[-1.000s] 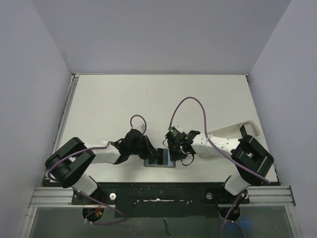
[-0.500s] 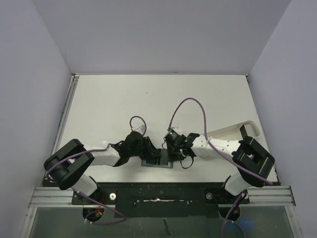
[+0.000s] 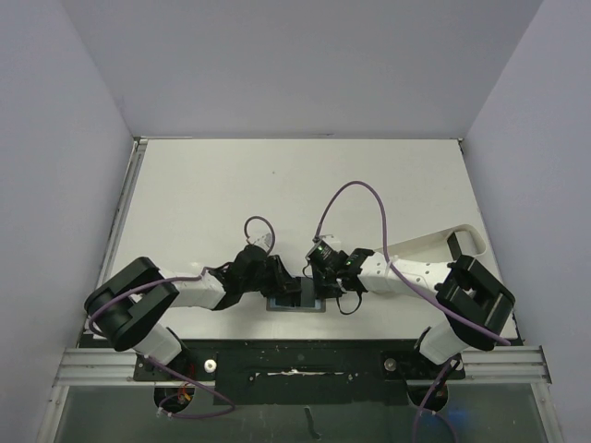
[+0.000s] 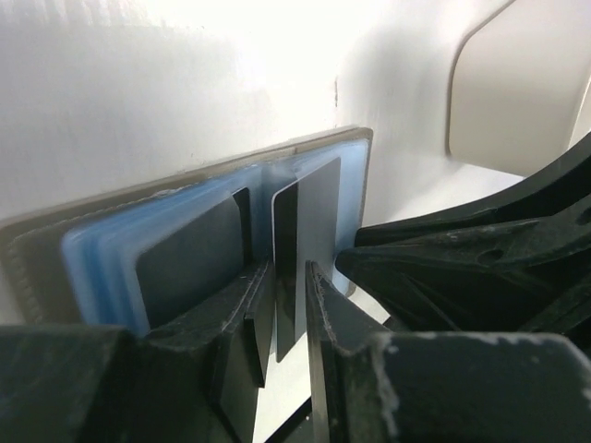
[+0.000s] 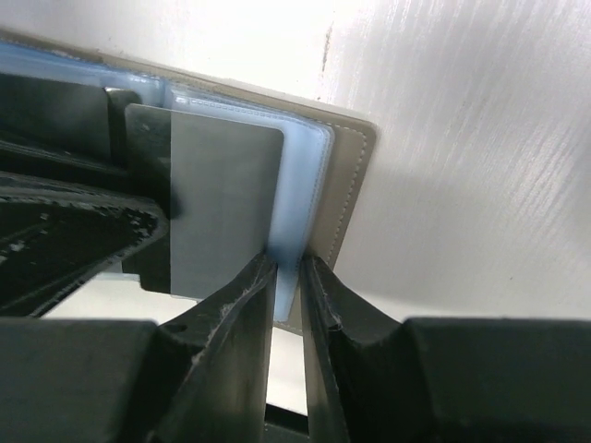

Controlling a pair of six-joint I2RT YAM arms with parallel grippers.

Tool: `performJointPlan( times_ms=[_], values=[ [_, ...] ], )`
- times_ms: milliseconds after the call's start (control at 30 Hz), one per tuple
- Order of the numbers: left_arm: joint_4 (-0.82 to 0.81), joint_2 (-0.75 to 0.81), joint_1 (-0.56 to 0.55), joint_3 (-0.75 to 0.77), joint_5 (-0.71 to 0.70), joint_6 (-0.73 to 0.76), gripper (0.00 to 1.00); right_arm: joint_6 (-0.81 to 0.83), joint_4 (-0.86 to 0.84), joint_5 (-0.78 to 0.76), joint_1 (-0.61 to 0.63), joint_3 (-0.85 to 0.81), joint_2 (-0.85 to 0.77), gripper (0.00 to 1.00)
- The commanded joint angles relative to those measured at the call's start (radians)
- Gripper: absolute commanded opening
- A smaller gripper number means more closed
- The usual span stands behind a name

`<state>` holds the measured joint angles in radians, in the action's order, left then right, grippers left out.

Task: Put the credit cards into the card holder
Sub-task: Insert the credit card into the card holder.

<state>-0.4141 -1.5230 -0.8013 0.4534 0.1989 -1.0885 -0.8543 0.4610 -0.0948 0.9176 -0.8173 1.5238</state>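
My right gripper (image 5: 288, 266) pinches the wallet (image 5: 346, 185) edge; my left gripper (image 4: 288, 272) straddles a half-seated card (image 4: 314, 212), hold unclear, so it could slip out

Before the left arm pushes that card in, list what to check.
1. Card holder lying open, blue lining up: ok.
2. Right gripper pinching the lining's edge: ok.
3. Card standing between the fingers of the left gripper: ok.
4. Firm grip on that card: cannot tell; a gap shows beside it.
5. Card's edge lined up with a pocket: cannot tell.
6. Room between the two grippers: cannot tell, very close.
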Motion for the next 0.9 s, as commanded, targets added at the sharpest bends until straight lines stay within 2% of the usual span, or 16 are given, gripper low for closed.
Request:
performJointPlan(
  times_ms=[0,367,600,867],
  values=[
    [-0.069,-0.031,-0.022,0.045,0.032,0.017,0.20,0.002,-0.057,-0.033,-0.002,-0.003,-0.019,0.19],
    [0.108,0.080,-0.027,0.083,-0.074,0.076,0.31,0.006,-0.015,-0.045,-0.009,-0.026,-0.077,0.19],
    [0.117,0.127,-0.027,0.071,-0.081,0.067,0.32,0.007,-0.014,-0.042,-0.010,-0.038,-0.081,0.20],
    [0.115,0.092,-0.027,0.069,-0.075,0.069,0.32,-0.005,-0.015,-0.063,-0.020,-0.019,-0.090,0.19]
  ],
)
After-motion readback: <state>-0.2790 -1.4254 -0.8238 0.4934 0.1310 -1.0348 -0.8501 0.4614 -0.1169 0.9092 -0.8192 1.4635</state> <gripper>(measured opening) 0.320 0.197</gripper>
